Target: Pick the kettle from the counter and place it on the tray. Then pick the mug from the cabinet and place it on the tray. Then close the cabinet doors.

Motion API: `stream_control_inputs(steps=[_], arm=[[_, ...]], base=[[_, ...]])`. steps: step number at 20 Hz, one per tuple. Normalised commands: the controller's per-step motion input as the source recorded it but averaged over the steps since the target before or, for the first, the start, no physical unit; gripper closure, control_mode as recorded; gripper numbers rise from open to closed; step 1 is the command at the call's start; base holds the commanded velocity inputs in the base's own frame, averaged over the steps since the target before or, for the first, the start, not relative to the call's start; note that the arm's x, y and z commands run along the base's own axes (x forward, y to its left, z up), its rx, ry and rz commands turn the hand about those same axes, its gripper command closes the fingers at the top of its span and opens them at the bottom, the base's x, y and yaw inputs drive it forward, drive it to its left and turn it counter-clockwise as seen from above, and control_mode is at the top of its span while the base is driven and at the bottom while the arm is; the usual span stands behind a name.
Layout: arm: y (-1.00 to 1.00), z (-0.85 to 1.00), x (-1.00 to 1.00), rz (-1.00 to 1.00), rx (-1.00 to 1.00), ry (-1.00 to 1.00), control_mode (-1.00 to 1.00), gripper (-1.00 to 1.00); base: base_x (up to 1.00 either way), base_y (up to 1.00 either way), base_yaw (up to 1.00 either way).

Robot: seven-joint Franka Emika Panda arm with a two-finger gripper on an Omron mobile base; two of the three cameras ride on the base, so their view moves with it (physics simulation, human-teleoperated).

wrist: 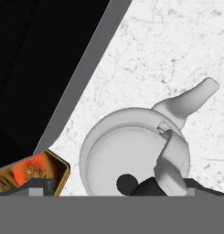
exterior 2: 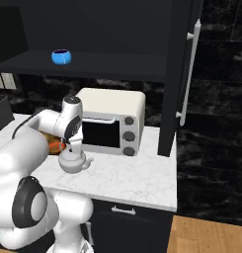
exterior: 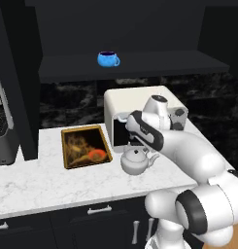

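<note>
The silver-white kettle (exterior: 136, 160) (exterior 2: 73, 162) (wrist: 131, 153) stands on the white marble counter (exterior: 42, 180) (exterior 2: 137, 173), just in front of the toaster oven. My gripper (exterior 2: 69, 145) (wrist: 115, 185) hangs open right above it, fingers pointing down on either side of its arched handle (wrist: 170, 160) and not closed on it. Left of the kettle lies the wooden-rimmed tray (exterior: 85, 146) (wrist: 35, 171) with its orange spot. The blue mug (exterior: 108, 59) (exterior 2: 61, 56) sits on the dark cabinet shelf (exterior: 154, 65). The cabinet doors stand open; the right one (exterior 2: 179, 74) has a long silver handle.
A cream toaster oven (exterior: 140, 104) (exterior 2: 110, 121) stands against the wall behind the kettle. A grey appliance (exterior: 1, 131) sits at the counter's left end. Dark drawers with silver handles (exterior: 99, 210) run below the counter. The open left door (exterior: 23, 97) reaches down beside the tray.
</note>
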Motion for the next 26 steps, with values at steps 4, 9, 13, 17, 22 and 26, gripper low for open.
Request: stream_control_inputs(steps=[4, 9, 13, 17, 22, 26], arm=[[0.10, -0.20, 0.00, 0.00, 0.00, 0.00, -1.00, -1.00], [0.19, -0.30, -0.06, -0.01, 0.00, 0.00, -1.00, 1.00], [0.12, -0.19, -0.02, -0.01, 0.00, 0.00, -1.00, 1.00], [0.04, -0.23, -0.35, 0.00, 0.00, 0.00, -1.00, 1.00], [0.10, -0.18, -0.35, 0.00, 0.00, -0.04, -1.00, 1.00], [0.32, 0.40, -0.15, -0.01, 0.00, -0.15, -1.00, 1.00]], base=[[0.00, 0.00, 0.00], [0.00, 0.00, 0.00], [0.00, 0.00, 0.00], [0.00, 0.00, 0.00], [0.00, 0.00, 0.00], [0.00, 0.00, 0.00]])
